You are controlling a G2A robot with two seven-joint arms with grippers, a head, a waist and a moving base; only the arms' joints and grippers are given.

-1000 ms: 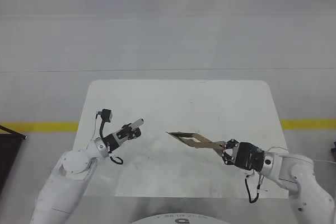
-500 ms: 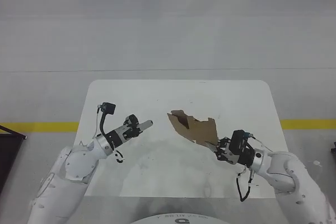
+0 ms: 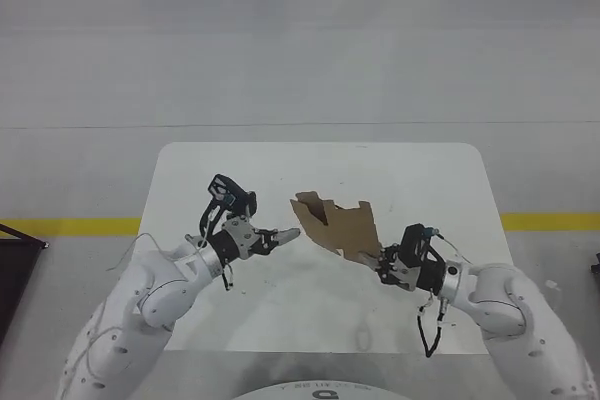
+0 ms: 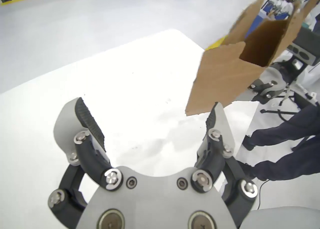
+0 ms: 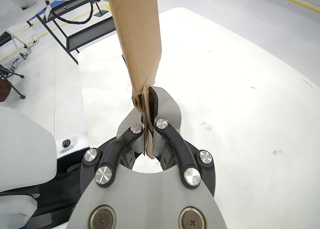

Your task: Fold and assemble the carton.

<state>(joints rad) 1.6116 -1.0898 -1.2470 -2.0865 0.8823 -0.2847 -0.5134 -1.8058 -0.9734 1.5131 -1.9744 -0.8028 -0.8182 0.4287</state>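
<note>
**Top view.** Brown corrugated cardboard carton, partly opened, flap edges ragged, held above white rounded table at frame centre. Long axis running from lower right to upper left. Right gripper clamped on lower-right corner. Left gripper just left of the free end.

**Left wrist view.** Left gripper spread wide, nothing between the fingers. Carton at upper right, dark open mouth showing (lowest corner by one fingertip, contact uncertain).

**Right wrist view.** Right gripper pinching a flattened corner of the carton, panel rising to frame top.
</note>
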